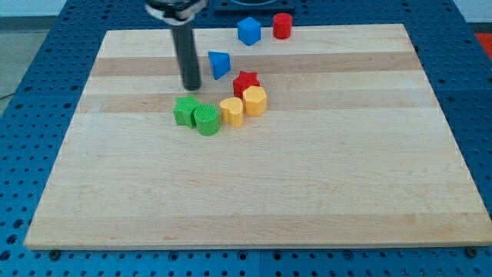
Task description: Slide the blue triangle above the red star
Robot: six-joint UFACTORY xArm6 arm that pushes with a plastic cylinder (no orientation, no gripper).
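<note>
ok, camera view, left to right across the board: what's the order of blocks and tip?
green star → my tip → green cylinder → blue triangle → yellow heart-like block → blue cube → yellow hexagon → red cylinder. Red star left out: overlaps.

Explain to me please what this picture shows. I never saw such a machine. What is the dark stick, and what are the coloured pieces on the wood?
There is only one camera view, looking down at a wooden board. The dark stick is the robot arm's end effector, a plain rod. It holds nothing; its lower end, my tip, only pushes blocks.

My tip stands just left of the blue triangle, above the green blocks. The red star lies to the lower right of the triangle. Below the star are two yellow blocks, and left of them two green blocks. Near the view's top sit a blue cube and a red cylinder.
</note>
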